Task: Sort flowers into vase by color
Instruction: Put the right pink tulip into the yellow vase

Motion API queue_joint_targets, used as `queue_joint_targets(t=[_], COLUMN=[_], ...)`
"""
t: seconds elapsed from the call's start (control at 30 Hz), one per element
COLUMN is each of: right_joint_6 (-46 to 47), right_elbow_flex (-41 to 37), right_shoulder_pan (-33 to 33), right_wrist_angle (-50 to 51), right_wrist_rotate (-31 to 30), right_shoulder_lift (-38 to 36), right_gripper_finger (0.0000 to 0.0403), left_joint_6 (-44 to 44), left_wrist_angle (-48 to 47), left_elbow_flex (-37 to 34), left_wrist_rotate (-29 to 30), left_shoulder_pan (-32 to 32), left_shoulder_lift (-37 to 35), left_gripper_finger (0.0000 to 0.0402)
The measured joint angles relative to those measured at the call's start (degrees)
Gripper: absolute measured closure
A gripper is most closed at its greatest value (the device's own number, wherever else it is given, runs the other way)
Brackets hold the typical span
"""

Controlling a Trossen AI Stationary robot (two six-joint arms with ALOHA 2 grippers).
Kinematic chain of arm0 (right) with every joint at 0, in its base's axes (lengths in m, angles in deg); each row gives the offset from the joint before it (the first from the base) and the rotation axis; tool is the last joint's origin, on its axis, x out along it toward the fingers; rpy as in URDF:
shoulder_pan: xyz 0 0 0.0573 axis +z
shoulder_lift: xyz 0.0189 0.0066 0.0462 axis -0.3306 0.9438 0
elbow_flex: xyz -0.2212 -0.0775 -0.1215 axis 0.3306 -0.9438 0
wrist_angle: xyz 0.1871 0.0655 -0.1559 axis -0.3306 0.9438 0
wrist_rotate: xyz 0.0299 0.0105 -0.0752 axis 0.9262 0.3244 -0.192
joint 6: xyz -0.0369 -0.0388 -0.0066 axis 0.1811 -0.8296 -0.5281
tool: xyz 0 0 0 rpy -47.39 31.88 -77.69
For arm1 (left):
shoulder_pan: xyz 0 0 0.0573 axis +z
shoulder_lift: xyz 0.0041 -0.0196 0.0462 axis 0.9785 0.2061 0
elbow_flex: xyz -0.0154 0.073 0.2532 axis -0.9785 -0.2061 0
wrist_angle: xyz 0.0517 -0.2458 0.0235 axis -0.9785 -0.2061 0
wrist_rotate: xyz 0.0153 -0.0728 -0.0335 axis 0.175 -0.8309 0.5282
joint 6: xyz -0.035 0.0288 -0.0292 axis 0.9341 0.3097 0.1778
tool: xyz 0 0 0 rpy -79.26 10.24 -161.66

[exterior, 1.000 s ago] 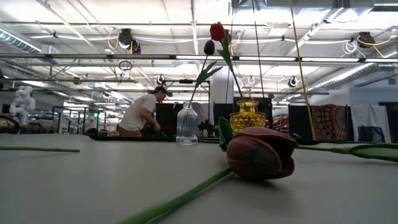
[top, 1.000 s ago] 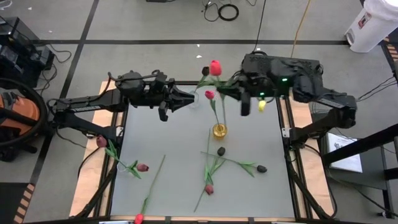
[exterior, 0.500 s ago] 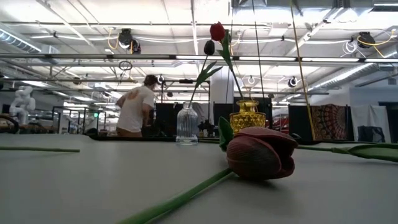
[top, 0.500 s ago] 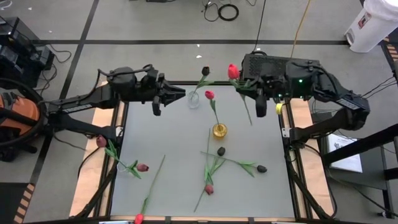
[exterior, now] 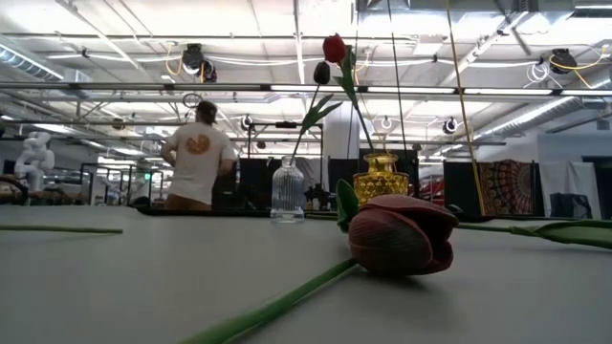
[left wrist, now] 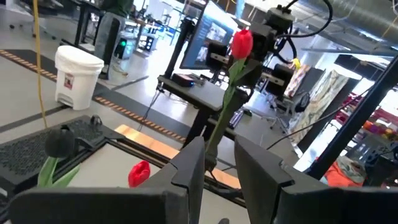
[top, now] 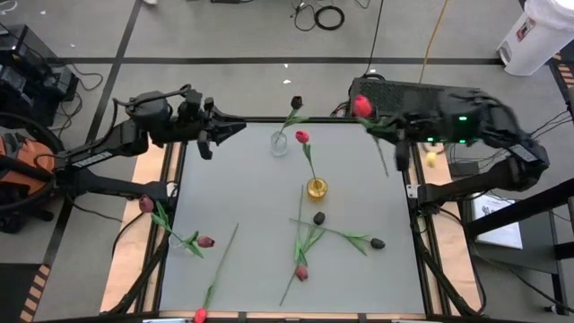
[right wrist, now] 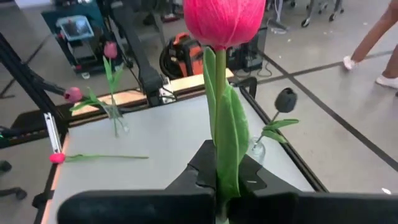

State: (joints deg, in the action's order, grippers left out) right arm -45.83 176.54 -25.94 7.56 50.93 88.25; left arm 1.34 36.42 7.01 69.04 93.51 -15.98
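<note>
My right gripper (top: 391,136) hangs over the table's far right corner, shut on a red-pink tulip; its head (top: 362,106) (right wrist: 224,17) points toward the left. My left gripper (top: 217,135) (left wrist: 217,168) is open and empty above the far left corner. A clear glass vase (top: 280,144) (exterior: 287,191) stands near the far edge and holds a black tulip (top: 296,103). An amber vase (top: 316,188) (exterior: 380,178) holds a red tulip (top: 302,136). Several tulips lie flat on the table, among them a maroon one (top: 204,240) (exterior: 400,234) and a black one (top: 378,242). My right gripper pinches the tulip's stem and a leaf (right wrist: 221,171) between its two fingers, partway down the stem. The flower is lifted clear of the table. Its head stands beyond the fingers, and the stem's lower end (top: 385,169) sticks out on the other side.
Loose tulips lie over the table's near half, and two stand in a vase at its left edge (top: 146,205). The other two vases stand in the far middle. The right arm's base (top: 413,210) sits at the table's right edge. A person (exterior: 198,153) stands in the room beyond the table.
My right gripper has carried the red-pink tulip from beside the vases toward the table's right edge. My left gripper has drawn back toward the left edge, away from the clear vase. The person in the room has walked a few steps.
</note>
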Motion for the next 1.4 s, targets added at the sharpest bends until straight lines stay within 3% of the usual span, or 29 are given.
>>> queue_joint_targets(t=[0.2,0.3,0.43,0.67,0.9,1.03,1.4], right_joint_6=[0.4,0.3,1.7,5.2,6.4,4.0,3.0], right_elbow_flex=[-0.4,-4.2,-15.7,-39.9,-53.2,-54.5,-54.6], right_shoulder_pan=[0.0,0.0,0.0,0.0,0.0,0.0,0.0], right_wrist_angle=[1.8,0.5,-6.5,-33.8,-52.9,-59.2,-63.9], right_wrist_rotate=[-1.5,-2.5,-2.7,-0.6,3.8,5.2,5.1], right_shoulder_lift=[-7.1,-11.8,-19.4,-28.8,-28.1,-26.4,-18.4], right_gripper_finger=[0.0402,0.0402,0.0402,0.0402,0.0402,0.0402,0.0402], left_joint_6=[0.0,0.0,0.0,0.2,0.6,0.6,0.5], left_wrist_angle=[-0.2,-0.2,-0.2,-0.2,-0.2,-0.2,-0.2], left_elbow_flex=[0.0,0.0,0.0,0.0,0.0,0.0,0.0], left_wrist_rotate=[0.1,0.1,0.4,2.7,4.9,4.9,4.9], left_shoulder_pan=[0.0,0.0,0.0,0.0,0.0,0.0,0.0], left_shoulder_lift=[0.0,0.0,0.0,0.0,0.0,0.0,0.0], left_gripper_finger=[0.0307,0.0307,0.0307,0.0307,0.0307,0.0307,0.0307])
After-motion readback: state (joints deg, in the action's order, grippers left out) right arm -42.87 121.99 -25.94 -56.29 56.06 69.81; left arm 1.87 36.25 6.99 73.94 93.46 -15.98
